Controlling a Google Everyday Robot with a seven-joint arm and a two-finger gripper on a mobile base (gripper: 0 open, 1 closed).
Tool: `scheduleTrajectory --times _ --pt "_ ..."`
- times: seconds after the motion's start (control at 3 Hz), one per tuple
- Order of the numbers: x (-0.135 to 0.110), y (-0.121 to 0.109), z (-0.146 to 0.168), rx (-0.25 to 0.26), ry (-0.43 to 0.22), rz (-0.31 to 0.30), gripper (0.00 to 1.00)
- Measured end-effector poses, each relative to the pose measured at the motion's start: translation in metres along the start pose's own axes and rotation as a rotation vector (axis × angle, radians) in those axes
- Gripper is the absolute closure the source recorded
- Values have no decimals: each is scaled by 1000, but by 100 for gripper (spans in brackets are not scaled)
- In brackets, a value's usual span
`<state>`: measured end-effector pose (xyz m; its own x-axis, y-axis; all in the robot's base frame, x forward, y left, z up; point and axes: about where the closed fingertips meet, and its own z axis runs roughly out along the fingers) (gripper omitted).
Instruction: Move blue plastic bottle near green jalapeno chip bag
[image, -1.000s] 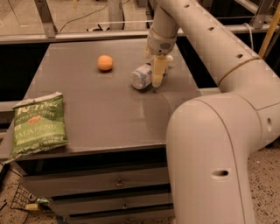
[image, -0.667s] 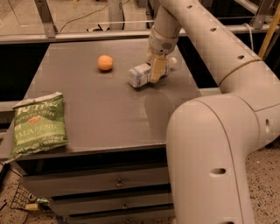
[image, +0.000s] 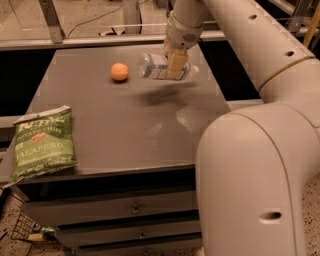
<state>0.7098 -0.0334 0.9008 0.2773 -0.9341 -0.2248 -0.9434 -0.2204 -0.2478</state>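
Observation:
The blue plastic bottle (image: 156, 66) hangs on its side above the far part of the grey table (image: 125, 120), its shadow on the tabletop below it. My gripper (image: 175, 64) is shut on the bottle's middle, with one tan finger (image: 176, 65) across its front. The green jalapeno chip bag (image: 42, 142) lies flat at the table's front left corner, far from the bottle and the gripper.
A small orange ball-like fruit (image: 119, 71) sits on the table just left of the bottle. My large white arm (image: 260, 150) fills the right side. Drawers (image: 125, 210) are below the tabletop. A metal rail (image: 75, 40) runs behind the table.
The gripper has lifted the bottle off the tabletop and carried it slightly left toward the orange fruit. The chip bag and the fruit have not moved.

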Motion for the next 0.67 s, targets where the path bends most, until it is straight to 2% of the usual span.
scheduleTrajectory --times 0.33,0.67 --pt "-42 5 -12 7 23 -87 100" --pt "-45 2 -8 18 23 -93 100"
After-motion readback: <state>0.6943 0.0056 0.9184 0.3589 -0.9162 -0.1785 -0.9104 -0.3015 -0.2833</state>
